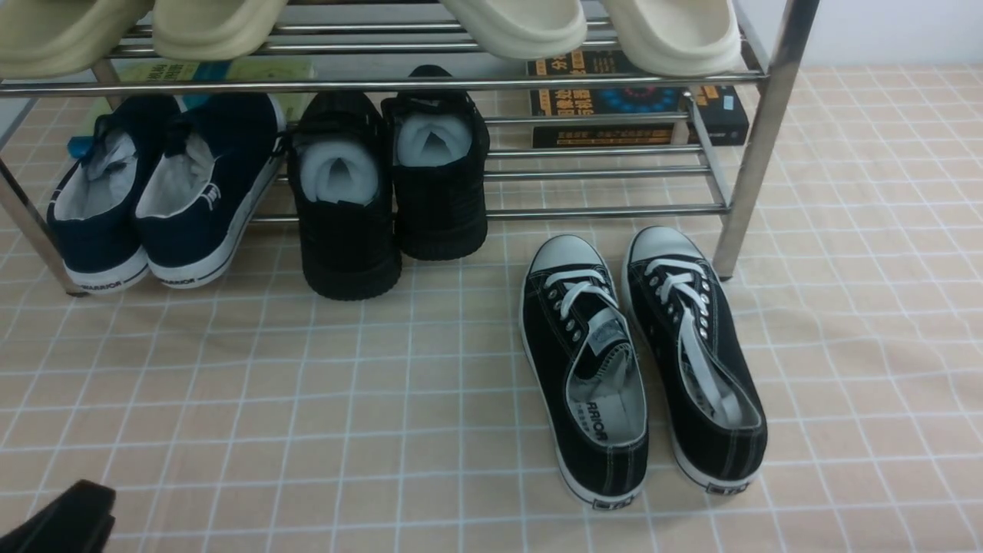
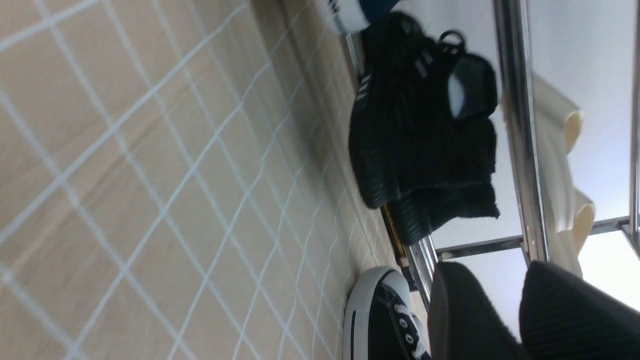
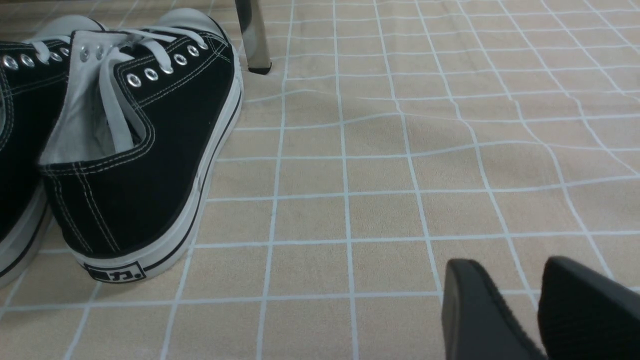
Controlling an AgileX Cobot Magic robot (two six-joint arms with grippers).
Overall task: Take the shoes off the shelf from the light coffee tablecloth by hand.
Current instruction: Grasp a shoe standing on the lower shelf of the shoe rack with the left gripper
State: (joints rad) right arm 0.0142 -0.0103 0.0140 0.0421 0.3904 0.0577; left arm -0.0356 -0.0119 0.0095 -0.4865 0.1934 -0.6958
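The black knit shoes [image 1: 349, 230] are sitting side by side on the lower tier of the shelf [image 1: 607, 211], near its middle. Their toes are pointing into the shelf and their heels are jutting out past its front bar, down towards the tablecloth [image 1: 307, 399]. White paper is filling both openings. Neither gripper is touching them.

The left gripper [image 1: 57, 518] is hanging low over the cloth, well in front of the shelf's left half. In the left wrist view its fingers [image 2: 465, 310] are standing apart with nothing between them, so it is released. The knit shoes [image 2: 420, 130] are showing ahead of it, well apart.

The right gripper [image 3: 507, 270] is hovering just above the cloth in front of the shelf's right post [image 3: 252, 35]. Its fingers [image 3: 475, 310] are also spread and gripping nothing.

Navy sneakers [image 1: 161, 192] are resting on the same tier, just left of the knit pair. Black canvas sneakers [image 1: 637, 361] with white toe caps are lying on the cloth in front of the shelf's right end. Cream slippers [image 1: 522, 27] are lining the shelf's upper tier, and books [image 1: 614, 100] are lying behind the shelf.
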